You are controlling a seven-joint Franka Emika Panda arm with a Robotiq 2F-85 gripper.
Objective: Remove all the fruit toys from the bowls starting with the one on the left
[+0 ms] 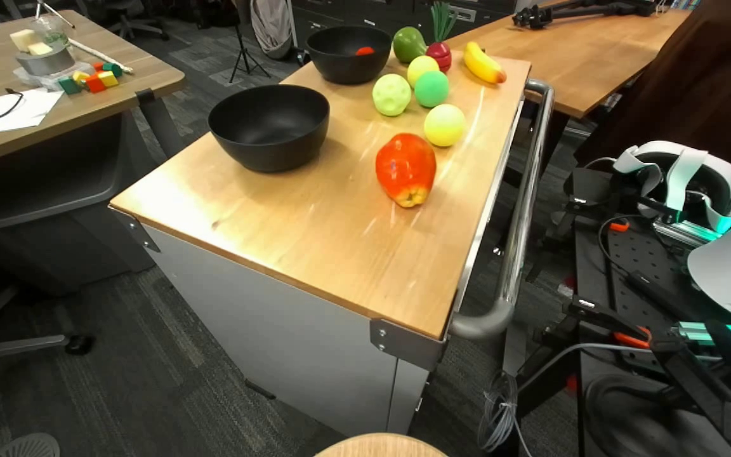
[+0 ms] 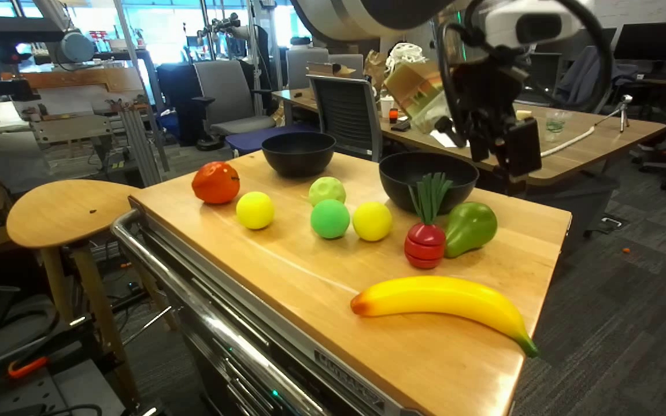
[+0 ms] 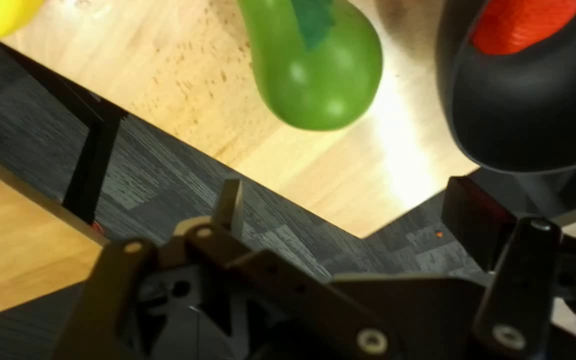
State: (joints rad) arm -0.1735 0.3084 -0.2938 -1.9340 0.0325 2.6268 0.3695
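The end effector [image 3: 352, 210] gapes near a bowl [image 3: 533, 115] holding a red toy [image 3: 525, 25].

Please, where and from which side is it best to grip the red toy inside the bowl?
I would come from above and pinch the red toy across its visible upper part: the wall of the bowl surrounds it, so a side approach looks blocked. I cannot see its full shape.

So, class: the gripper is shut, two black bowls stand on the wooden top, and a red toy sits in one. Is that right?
No, the gripper is open: the wrist view shows its fingers apart. Two black bowls do stand on the wooden top, and a red toy sits in one.
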